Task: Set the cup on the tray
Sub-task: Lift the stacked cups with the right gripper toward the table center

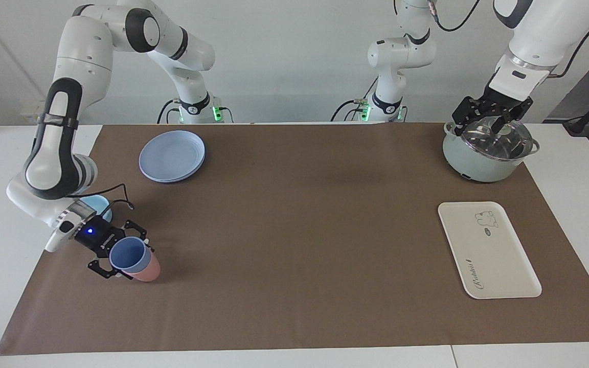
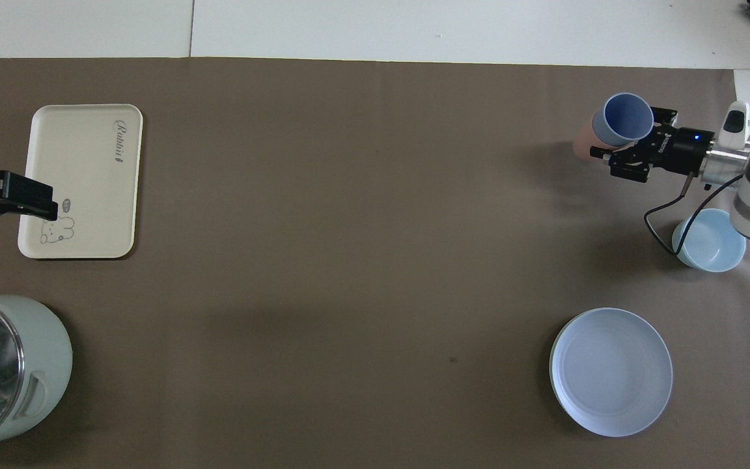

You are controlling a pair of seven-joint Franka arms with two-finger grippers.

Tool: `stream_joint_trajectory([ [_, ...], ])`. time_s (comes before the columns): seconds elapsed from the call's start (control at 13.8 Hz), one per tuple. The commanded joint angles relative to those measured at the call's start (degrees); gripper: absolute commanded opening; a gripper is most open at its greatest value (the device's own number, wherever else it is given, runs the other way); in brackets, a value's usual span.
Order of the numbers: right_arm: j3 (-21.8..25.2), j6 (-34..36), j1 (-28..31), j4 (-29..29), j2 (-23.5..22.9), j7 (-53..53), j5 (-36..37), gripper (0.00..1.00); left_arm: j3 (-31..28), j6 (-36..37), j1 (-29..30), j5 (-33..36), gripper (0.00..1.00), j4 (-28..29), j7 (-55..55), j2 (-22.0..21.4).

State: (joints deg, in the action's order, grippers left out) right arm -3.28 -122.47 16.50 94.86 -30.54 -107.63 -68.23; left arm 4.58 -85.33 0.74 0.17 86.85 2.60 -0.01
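The periwinkle-blue cup point(image 1: 130, 254) sits between the fingers of my right gripper point(image 1: 126, 256), which is shut on it at the right arm's end of the table. The cup is tilted, its mouth showing, and is nested in a salmon-pink cup point(image 1: 149, 271). In the overhead view the blue cup point(image 2: 624, 119) and right gripper point(image 2: 627, 135) show the same hold. The cream-white tray point(image 1: 489, 250) lies flat and bare at the left arm's end; it also shows in the overhead view point(image 2: 88, 176). My left gripper point(image 1: 483, 121) waits open high over the tray.
A pale green pot with a glass lid point(image 1: 478, 163) stands nearer to the robots than the tray. A light-blue bowl point(image 1: 101, 203) sits under the right arm's wrist. Stacked round blue plates point(image 1: 172, 156) lie nearer to the robots than the cups.
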Motion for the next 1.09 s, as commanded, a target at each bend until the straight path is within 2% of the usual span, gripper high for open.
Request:
stream_joint_trajectory([
  [0.0,-0.14,-5.21,-4.09,3.92,7.23,9.76,2.65,0.0,-0.01,0.26,0.84,-0.87,1.0,1.66,-2.08,-1.66],
  [0.15,-0.14,-10.22,-8.31,5.33,9.79,17.59,2.84,0.0,-0.1,-0.27,1.19,-1.04,0.99,1.66,-2.25,-1.66],
  [0.29,-0.14,-15.75,-13.05,5.6,10.76,24.72,2.84,0.0,-0.01,-0.54,1.54,-1.75,0.92,1.75,-2.17,-1.66],
  [0.36,-0.06,-19.52,-15.86,5.77,10.85,28.49,3.01,0.0,-0.01,-0.62,1.54,-2.44,0.92,1.57,-1.73,-1.57],
  [0.51,0.12,-25.95,-21.05,5.95,10.85,37.8,7.38,0.0,0.07,-1.24,1.46,-4.29,0.92,1.4,-1.29,-1.49],
  [0.8,0.21,-26.33,-23.44,5.6,11.99,59.41,27.74,0.0,0.34,-2.11,0.49,-5.0,0.9,1.83,0.29,-1.57],
  [1.02,0.12,-25.54,-25.81,5.25,12.52,76.29,42.09,0.0,0.52,-6.94,0.49,-5.26,0.9,4.11,1.09,-1.75],
])
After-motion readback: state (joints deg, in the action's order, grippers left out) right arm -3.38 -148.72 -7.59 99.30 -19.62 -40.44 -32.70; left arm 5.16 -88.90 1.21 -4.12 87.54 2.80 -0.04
